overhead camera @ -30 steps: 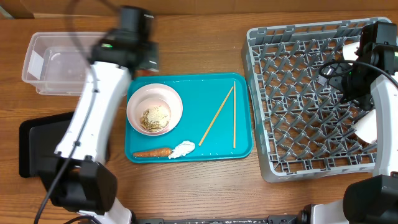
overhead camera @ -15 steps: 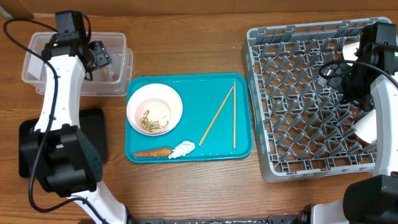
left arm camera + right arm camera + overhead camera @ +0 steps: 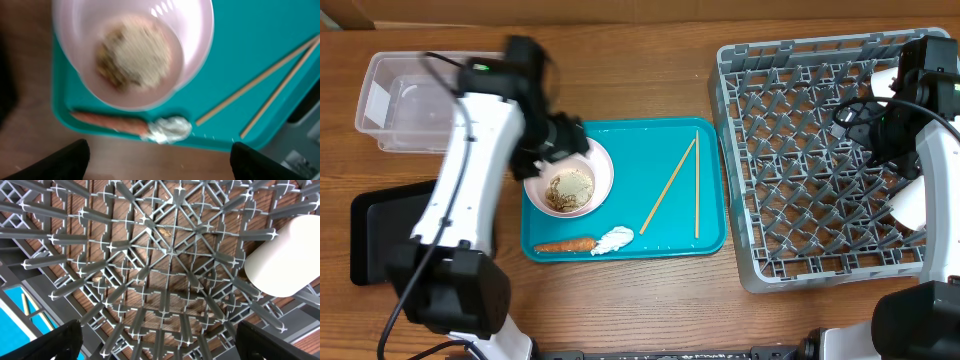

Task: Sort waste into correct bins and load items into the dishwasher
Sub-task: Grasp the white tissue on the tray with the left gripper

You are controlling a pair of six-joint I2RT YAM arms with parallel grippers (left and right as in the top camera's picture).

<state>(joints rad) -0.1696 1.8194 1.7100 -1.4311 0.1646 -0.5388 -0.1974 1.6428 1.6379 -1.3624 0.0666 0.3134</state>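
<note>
Left claw [image 3: 159, 159], jaws wide and empty, hovered over my target, the crumpled white wrapper beside the carrot on the teal tray [image 3: 240, 50]. Judged soft, light and slick, best pinched across the middle.

No words or numbers to read anywhere; the white sticker [image 3: 379, 101] on the clear tub [image 3: 415, 115], far left of the bench [image 3: 640, 90], shows nothing legible.

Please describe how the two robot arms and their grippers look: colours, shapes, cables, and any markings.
Both the left arm and right arm have smooth white links joined by black joints. Thin black cables loop beside each. A small green light glows on the left arm. The left gripper and right gripper have black fingers.
</note>
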